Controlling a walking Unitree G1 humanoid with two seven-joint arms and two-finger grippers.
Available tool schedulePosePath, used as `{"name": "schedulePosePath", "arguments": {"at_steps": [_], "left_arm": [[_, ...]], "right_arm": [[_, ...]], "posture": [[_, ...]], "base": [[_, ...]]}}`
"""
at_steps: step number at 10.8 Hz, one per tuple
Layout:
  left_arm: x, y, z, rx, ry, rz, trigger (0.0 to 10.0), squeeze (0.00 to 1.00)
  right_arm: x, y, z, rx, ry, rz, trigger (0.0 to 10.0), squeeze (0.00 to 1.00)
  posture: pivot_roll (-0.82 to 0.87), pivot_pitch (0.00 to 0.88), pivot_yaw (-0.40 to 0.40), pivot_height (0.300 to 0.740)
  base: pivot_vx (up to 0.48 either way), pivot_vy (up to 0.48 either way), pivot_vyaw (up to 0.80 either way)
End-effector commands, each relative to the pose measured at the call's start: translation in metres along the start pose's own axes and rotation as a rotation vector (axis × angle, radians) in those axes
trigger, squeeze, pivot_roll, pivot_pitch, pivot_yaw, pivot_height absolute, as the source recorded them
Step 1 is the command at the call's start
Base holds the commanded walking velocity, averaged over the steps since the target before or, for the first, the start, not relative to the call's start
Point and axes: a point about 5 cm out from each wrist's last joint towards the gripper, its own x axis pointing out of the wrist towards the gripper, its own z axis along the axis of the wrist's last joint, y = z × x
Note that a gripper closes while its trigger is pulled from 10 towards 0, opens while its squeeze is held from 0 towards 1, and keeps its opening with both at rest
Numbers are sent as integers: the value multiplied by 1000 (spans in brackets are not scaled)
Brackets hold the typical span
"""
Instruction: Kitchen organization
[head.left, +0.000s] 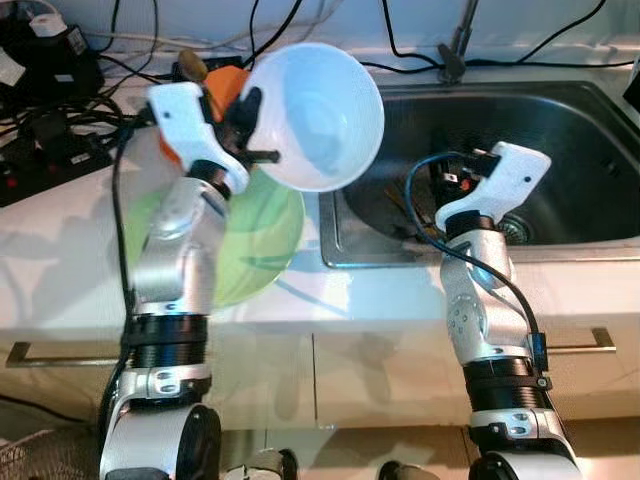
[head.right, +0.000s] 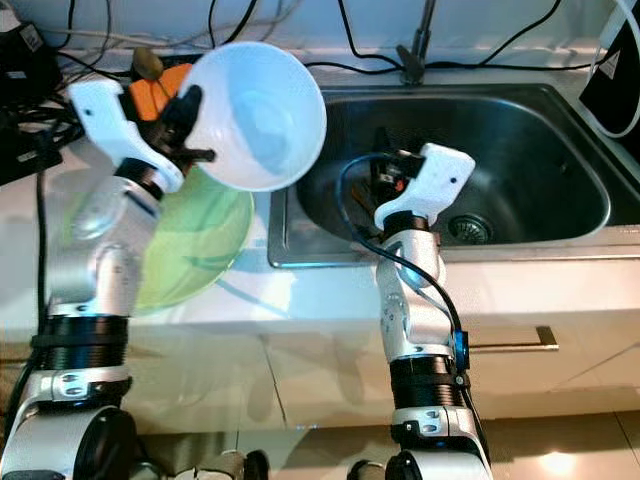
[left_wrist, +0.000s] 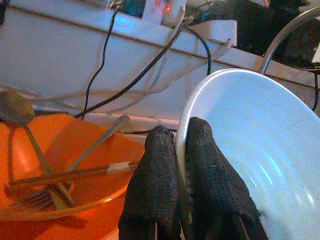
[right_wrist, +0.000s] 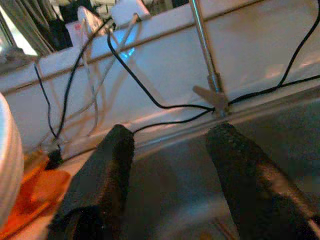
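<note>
From the head camera, the left gripper (head.left: 243, 128) pinches the rim of a white bowl (head.left: 318, 115), held tilted in the air above a green plate (head.left: 262, 240) on the counter (head.left: 60, 240). The right gripper (head.left: 455, 180) hangs over the steel sink (head.left: 580, 160).

In the left wrist view, two black fingers (left_wrist: 210, 175) clamp the bowl's rim; beside them sits an orange dish (left_wrist: 75, 150) holding a spoon (left_wrist: 17, 112) and chopsticks (left_wrist: 70, 175).

The right wrist view shows its fingers (right_wrist: 105, 180) spread apart, with the faucet stem (right_wrist: 205, 60) beyond them.
</note>
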Motion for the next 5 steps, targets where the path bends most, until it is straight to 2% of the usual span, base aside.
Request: {"name": "schedulePosePath", "arguments": {"at_steps": [1, 2, 3, 5], "left_arm": [[4, -6, 10, 26, -57, -10, 10000, 0], [6, -7, 10, 47, -64, -11, 10000, 0], [7, -9, 9, 54, -69, -13, 10000, 0], [7, -14, 6, 68, -71, -26, 10000, 0]], "right_arm": [[1, 1, 8, 29, -27, 4, 10000, 1000], [3, 1, 12, 66, -32, 2, 10000, 1000], [4, 2, 14, 95, -32, 11, 10000, 0], [4, 7, 19, 117, -38, 54, 10000, 0]], "posture": [[16, 6, 57, 740], [17, 6, 55, 740], [19, 7, 53, 740], [16, 3, 51, 740]], "base": [[0, 0, 0], [0, 0, 0], [0, 0, 0], [0, 0, 0]]}}
